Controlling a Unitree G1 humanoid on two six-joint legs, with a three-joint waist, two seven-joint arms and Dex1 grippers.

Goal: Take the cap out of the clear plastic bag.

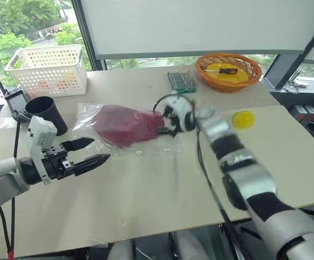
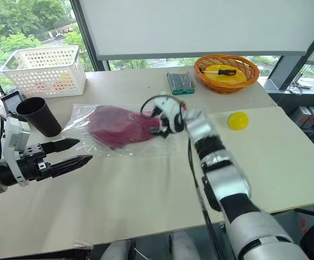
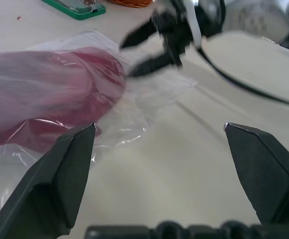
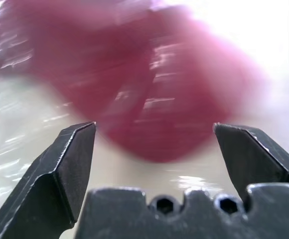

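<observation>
The cap point(image 2: 116, 126) lies inside the clear plastic bag point(image 2: 81, 122); right gripper point(image 2: 158, 125) (wide open, empty) is beside it, left gripper point(image 2: 65, 153) open, empty.

The cap point(image 2: 118, 126), of dark red fabric, is being seen lying flat inside the clear plastic bag point(image 2: 86, 116), its rounded mass bunched toward the middle of the bag. The bag is lying spread out on the pale counter point(image 2: 146, 189), roughly rectangular, crinkled and glossy, with highlights showing along its creases. The cap is being fully enclosed by the film, which is draped loosely over the fabric and is extending past it on every side as flat, empty margins. In the left wrist view the cap's curved red edge point(image 3: 104, 84) is being seen pressed against the wrinkled plastic, with a clear flap point(image 3: 154, 94) lying flat on the counter beyond it.
</observation>
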